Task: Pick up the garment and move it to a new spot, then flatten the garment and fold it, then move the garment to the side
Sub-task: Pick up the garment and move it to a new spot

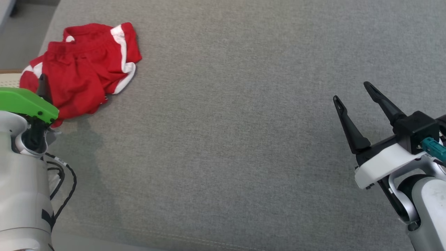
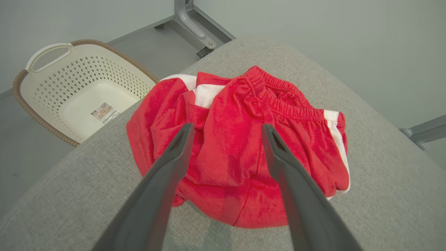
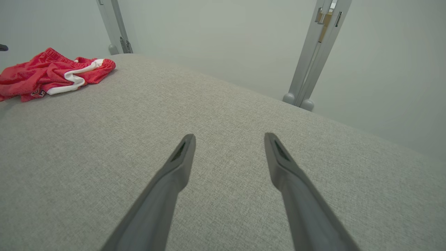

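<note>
The garment, red shorts with white side stripes (image 1: 85,66), lies crumpled at the far left corner of the grey padded table (image 1: 237,139). In the left wrist view the shorts (image 2: 240,146) sit right in front of my left gripper (image 2: 226,130), which is open with its fingers spread over the cloth and nothing held. One dark fingertip (image 1: 42,82) of that gripper pokes up beside the shorts in the head view. My right gripper (image 1: 352,92) stands open over bare fabric at the right. The right wrist view has the shorts (image 3: 52,73) far off at upper left.
A cream laundry basket (image 2: 48,73) with a woven rim stands on the floor beyond the table's left edge. Grey metal frame legs (image 3: 310,52) rise behind the table. The table's middle and right are bare grey fabric.
</note>
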